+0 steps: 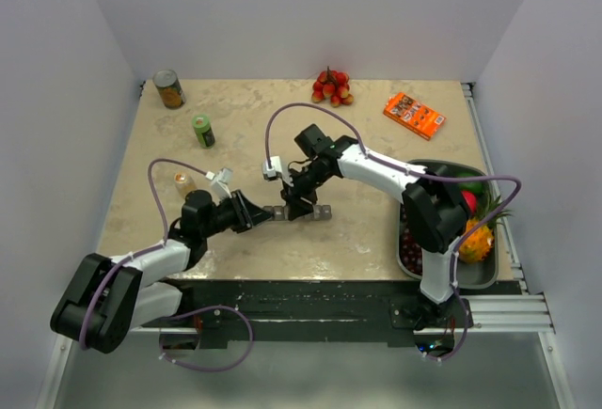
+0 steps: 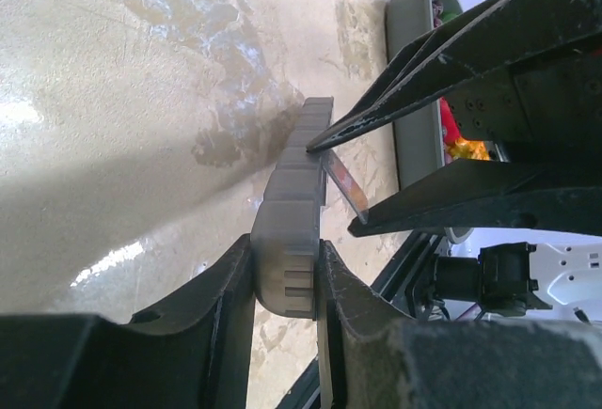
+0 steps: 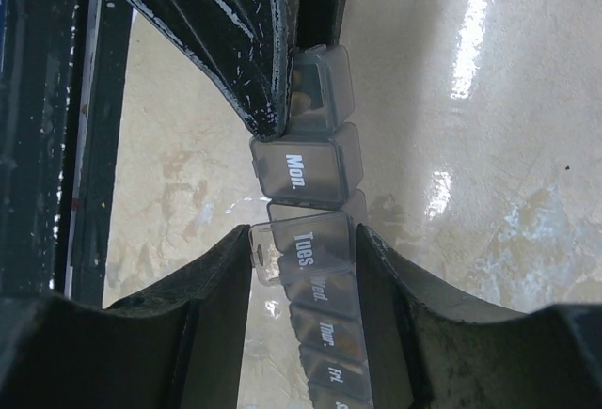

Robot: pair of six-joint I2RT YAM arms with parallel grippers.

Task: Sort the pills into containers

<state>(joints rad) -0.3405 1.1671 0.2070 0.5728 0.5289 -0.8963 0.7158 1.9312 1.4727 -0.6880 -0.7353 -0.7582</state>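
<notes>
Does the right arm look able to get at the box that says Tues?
Probably yes. The right tool sits with a finger on each side of the pill strip, right at the Tues. box, nothing between, while the left tool pinches the strip's end.

Bright, even light from above fills the overhead view; shadows on the worktop (image 1: 235,136) are soft. In the left wrist view a pale sheen lies at 9 o'clock, and the left gripper (image 2: 285,244) at 6 o'clock is dark and blurred. The right wrist view shows white glare at 2 o'clock; the pill box (image 3: 296,169) lettering is sharp.
</notes>
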